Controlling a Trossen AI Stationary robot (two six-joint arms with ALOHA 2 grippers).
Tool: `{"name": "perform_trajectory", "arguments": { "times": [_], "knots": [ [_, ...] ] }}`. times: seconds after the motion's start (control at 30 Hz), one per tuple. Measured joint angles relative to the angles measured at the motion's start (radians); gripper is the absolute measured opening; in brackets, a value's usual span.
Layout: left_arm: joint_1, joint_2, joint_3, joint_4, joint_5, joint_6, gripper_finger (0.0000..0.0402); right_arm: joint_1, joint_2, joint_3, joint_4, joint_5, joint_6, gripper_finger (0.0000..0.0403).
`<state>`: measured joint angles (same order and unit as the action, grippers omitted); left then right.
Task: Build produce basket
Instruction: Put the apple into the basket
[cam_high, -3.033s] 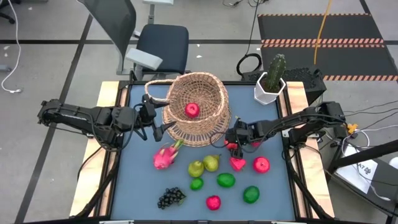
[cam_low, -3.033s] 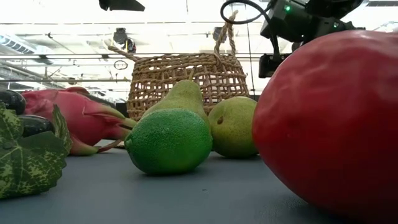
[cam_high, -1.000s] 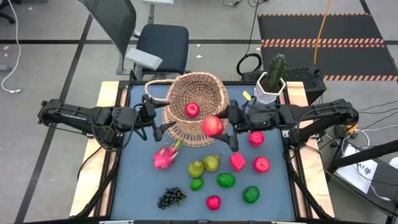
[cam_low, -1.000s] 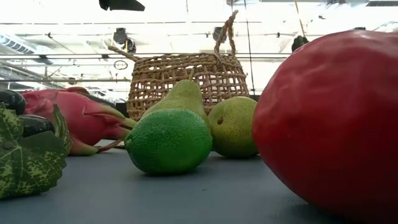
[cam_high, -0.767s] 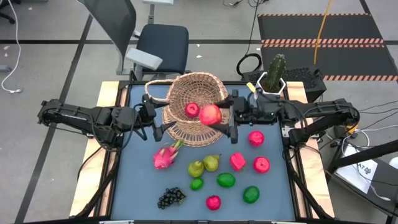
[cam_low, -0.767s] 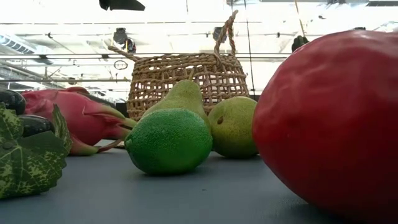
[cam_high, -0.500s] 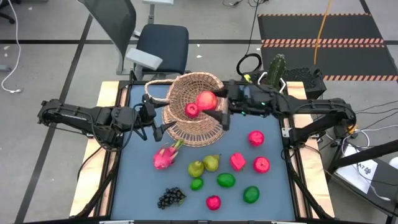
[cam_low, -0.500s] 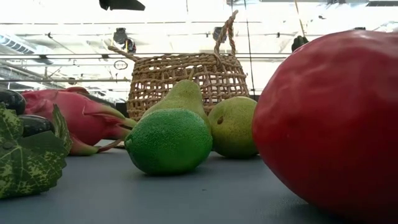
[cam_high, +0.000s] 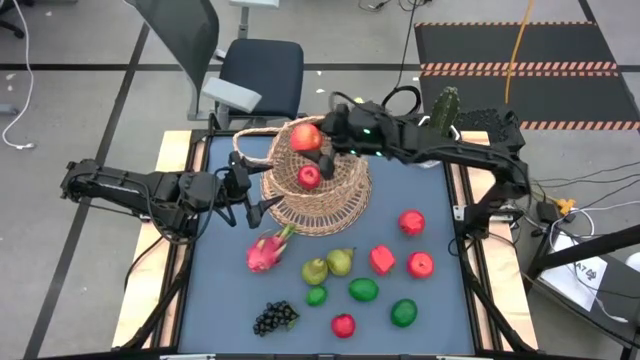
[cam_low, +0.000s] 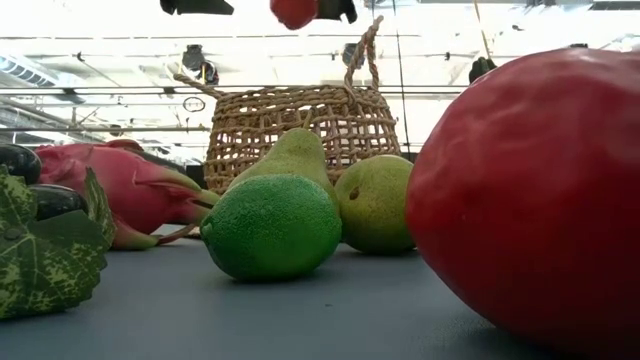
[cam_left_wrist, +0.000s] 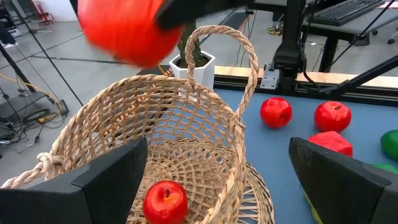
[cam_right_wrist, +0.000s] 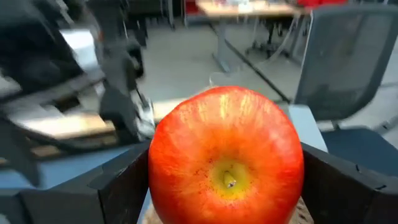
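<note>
Bright even overhead light, soft shadows; blown-out ceiling glare low, right wrist background motion-blurred

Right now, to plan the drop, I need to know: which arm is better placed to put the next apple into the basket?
The right. Its gripper holds a red apple above the basket. The left gripper waits open beside the basket, holding nothing.

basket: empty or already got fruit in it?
Not empty. One red apple lies inside the basket; the left wrist view shows it on the woven floor. The right gripper holds a second apple above the rim, not yet in.
</note>
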<state>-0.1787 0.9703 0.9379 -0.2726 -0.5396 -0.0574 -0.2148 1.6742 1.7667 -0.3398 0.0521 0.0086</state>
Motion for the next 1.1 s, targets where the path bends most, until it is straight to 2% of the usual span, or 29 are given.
{"name": "perform_trajectory", "arguments": {
  "times": [0.13, 0.27, 0.63, 1.1],
  "knots": [
    [-0.001, 0.000, 0.000, 0.001, 0.000, 0.000, 0.0390, -0.032, 0.101, 0.135, -0.138, 0.003, -0.032, 0.0345],
    [-0.002, 0.000, 0.000, -0.002, 0.000, 0.004, 0.0390, -0.057, 0.168, 0.196, -0.231, 0.040, -0.058, 0.0345],
    [-0.002, 0.000, 0.000, -0.006, 0.000, 0.010, 0.0390, -0.064, 0.255, 0.202, -0.355, 0.161, -0.119, 0.0345],
    [-0.002, 0.000, 0.000, -0.006, 0.000, 0.010, 0.0390, -0.073, 0.337, 0.201, -0.453, 0.157, -0.127, 0.0345]
  ]
}}
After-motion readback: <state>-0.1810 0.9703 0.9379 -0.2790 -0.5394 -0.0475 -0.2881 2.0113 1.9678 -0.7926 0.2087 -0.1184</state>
